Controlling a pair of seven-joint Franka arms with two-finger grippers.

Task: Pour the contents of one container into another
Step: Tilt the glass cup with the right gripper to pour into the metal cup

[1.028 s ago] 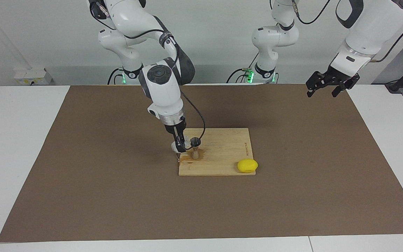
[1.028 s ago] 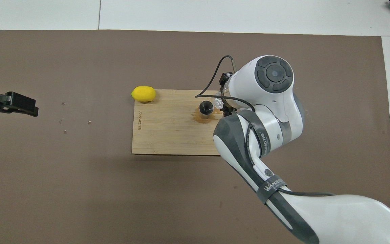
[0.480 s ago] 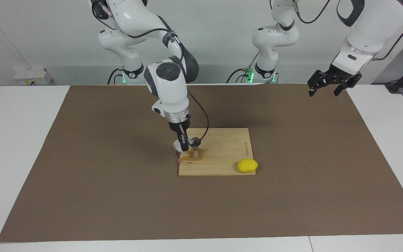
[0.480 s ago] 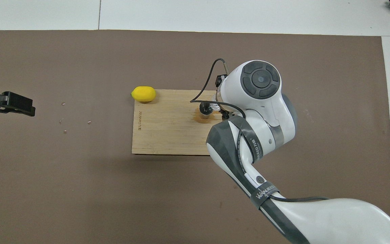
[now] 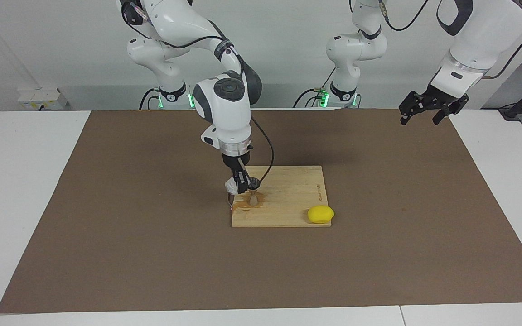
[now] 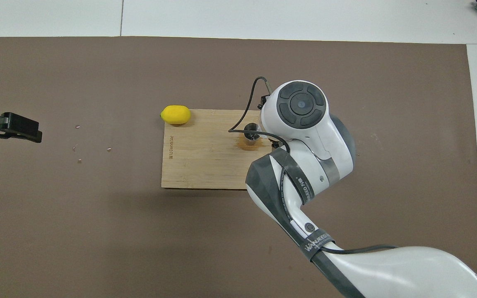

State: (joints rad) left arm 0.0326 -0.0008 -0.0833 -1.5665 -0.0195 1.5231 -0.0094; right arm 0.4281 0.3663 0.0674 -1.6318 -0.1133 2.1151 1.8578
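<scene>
The right tool [image 5: 238, 185] is clenched on the small clear faceted glass tumbler [image 5: 230, 186], holding it tipped beside the open top of the small silvery hourglass-shaped metal jigger [image 5: 253, 194], so that its mouth leans toward the jigger's upper cone; the tilt looks meant to let the contents run across the short gap, and I judge the pour to be under way or near its end. The jigger stands upright on the pale wooden cutting board [image 5: 288, 199], near the board's corner toward the right arm's end of the desk; a darker, wet-looking stain [image 6: 244, 143] spreads on the wood round its foot, which suggests some liquid has missed the cone. In the overhead view the right arm's wrist hides the tumbler almost wholly; only the jigger's rim [image 6: 251, 133] shows.

The left tool [image 5: 426, 108] waits in the air over the brown mat's edge at the left arm's end, fingers released and holding nothing.

A yellow lemon [image 5: 320, 214] lies at the board's corner farthest from the robots; the board sits on a wide brown mat [image 5: 107, 226] over a white desk [image 5: 16, 203]; a plain pale wall stands at the robots' backs.
</scene>
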